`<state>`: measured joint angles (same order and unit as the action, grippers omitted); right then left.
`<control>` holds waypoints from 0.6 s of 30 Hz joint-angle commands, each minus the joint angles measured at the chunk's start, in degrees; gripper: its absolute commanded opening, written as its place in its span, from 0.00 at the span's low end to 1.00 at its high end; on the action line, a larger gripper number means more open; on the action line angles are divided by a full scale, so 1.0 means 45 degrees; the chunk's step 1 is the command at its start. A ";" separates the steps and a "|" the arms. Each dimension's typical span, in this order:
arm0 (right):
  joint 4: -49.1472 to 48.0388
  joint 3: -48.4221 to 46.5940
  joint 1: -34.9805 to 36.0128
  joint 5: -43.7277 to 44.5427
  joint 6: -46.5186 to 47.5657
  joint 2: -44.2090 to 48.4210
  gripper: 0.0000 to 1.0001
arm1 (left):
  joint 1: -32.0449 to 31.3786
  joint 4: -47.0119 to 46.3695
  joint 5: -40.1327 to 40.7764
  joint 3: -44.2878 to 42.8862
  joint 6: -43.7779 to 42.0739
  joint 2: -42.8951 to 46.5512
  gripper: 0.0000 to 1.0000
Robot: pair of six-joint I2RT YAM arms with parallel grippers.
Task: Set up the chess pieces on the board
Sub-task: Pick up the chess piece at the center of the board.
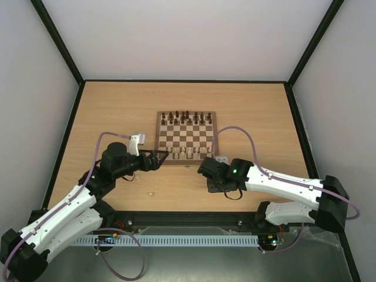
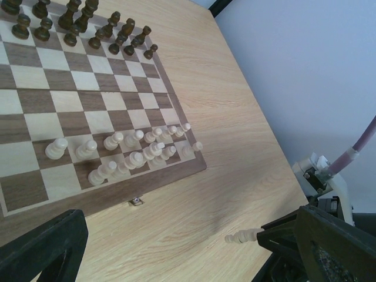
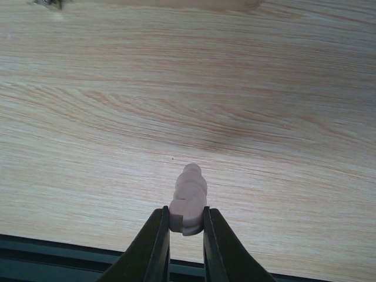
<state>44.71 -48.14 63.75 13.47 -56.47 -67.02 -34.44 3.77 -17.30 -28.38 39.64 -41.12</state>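
Observation:
The board [image 1: 185, 134] lies mid-table. Dark brown pieces [image 1: 185, 117] fill its far rows. Several pale chess pieces [image 1: 188, 151] stand on its two near rows, and they also show in the left wrist view [image 2: 117, 154]. My right gripper [image 3: 187, 220] is shut on one pale piece [image 3: 189, 197] and holds it just above bare table, in front of the board's near edge [image 1: 189, 167]. That piece also pokes out in the left wrist view [image 2: 241, 237]. My left gripper [image 1: 160, 158] is wide open and empty at the board's near left corner.
The board's small metal latch [image 2: 136, 201] sits on its near edge. A white connector [image 1: 222, 158] on the right arm lies by the board's near right corner. A small pale speck [image 1: 151, 192] lies on the table between the arms. Black-framed walls enclose the table.

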 commanded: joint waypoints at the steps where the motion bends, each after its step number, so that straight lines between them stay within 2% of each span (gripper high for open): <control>1: 0.0113 -0.0017 0.0063 0.0132 0.0319 -0.0288 0.13 | 0.0015 -0.0118 0.0154 0.0350 0.0073 0.0357 0.99; 4: 0.0122 -0.0449 0.0025 0.0163 0.0548 -0.0055 0.14 | -0.0004 -0.0260 -0.0100 0.0588 0.0193 0.0552 0.99; 11: 0.0174 -0.2198 -0.0492 -0.0850 0.1780 0.0234 0.16 | -0.0184 -0.2776 -0.1769 0.2547 0.1171 0.1297 0.99; 15: -0.0704 -0.2748 -0.1105 -0.2698 0.2626 0.0410 0.16 | -0.1448 -0.3923 -0.1567 0.3208 0.1292 0.1306 0.99; 18: -0.1244 -0.3223 -0.1418 -0.3876 0.3029 0.0366 0.16 | -0.2546 -0.3858 -0.0837 0.3075 0.0933 0.1209 0.99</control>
<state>41.43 -59.59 58.98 4.95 -47.18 -65.80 -41.10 -7.73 -22.81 -14.04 44.45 -35.70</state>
